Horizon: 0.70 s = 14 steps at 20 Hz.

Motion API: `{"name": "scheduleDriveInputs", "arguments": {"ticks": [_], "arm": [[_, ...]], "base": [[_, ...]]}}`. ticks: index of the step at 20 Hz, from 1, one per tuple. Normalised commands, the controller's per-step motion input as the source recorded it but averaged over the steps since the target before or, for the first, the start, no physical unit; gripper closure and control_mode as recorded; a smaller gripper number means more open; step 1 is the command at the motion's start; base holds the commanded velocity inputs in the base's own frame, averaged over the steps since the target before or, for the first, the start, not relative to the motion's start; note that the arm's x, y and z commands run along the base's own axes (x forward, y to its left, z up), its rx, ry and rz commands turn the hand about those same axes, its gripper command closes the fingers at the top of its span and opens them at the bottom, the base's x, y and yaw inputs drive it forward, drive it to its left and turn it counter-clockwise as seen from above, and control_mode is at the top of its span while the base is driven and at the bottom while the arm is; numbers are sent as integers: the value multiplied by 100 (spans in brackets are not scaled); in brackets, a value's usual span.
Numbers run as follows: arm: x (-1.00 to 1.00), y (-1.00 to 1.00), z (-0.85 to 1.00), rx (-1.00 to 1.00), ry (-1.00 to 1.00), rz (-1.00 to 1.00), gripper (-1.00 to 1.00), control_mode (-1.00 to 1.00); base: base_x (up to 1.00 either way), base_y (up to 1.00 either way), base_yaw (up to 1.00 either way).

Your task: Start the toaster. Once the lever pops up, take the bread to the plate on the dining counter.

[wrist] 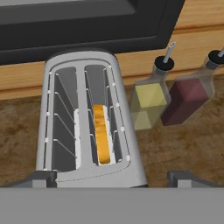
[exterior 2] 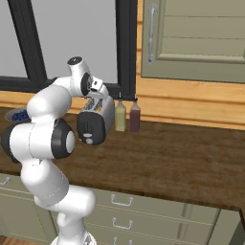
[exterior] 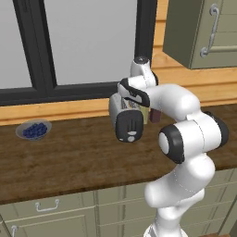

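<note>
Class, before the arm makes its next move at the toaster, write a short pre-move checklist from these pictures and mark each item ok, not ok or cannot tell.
1. Bread sits in a toaster slot: ok, in the slot nearer the bottles.
2. Gripper open: ok, fingers spread wide, holding nothing.
3. Hand above the toaster: ok, looking down into the slots.
4. Lever position, up or down: cannot tell.
5. Yellow bottle and dark red bottle clear of the toaster: ok, they stand beside it, apart.
6. Bowl of blueberries out of the way: ok, far along the dining counter.
</note>
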Motion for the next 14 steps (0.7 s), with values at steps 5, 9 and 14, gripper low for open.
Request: {"name": "scheduleDriveInputs", "arguments": {"ticks": [5, 9, 14], "arm": [[0, 0, 0, 0, 0, 0, -100, -100], [0, 0, 0, 0, 0, 0, -100, -100], [0, 0, 0, 0, 0, 0, -100, -100]], "base": [[0, 0, 0], [0, 0, 0], [0, 0, 0]]}}
